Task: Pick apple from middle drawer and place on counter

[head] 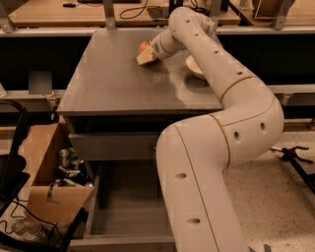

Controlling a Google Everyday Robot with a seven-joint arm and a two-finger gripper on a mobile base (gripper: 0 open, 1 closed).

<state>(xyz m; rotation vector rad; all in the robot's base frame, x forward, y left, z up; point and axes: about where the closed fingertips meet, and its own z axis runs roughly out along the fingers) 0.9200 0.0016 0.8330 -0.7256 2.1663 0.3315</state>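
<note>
My gripper (145, 55) is at the far middle of the grey counter (118, 83), low over its surface. It is open at the small red-orange apple (143, 46), which shows just above the pale fingers (144, 59). I cannot tell whether the apple touches the counter. The middle drawer (123, 216) stands pulled open at the bottom of the view, its plank floor bare where it shows. My arm hides the drawer's right part.
A cream bowl (193, 67) sits on the counter just right of the gripper, partly behind my arm. An open cardboard box (47, 172) of clutter stands left of the drawer. A tan desk with cables (74, 12) runs behind the counter. A black stand (295, 157) lies on the floor at right.
</note>
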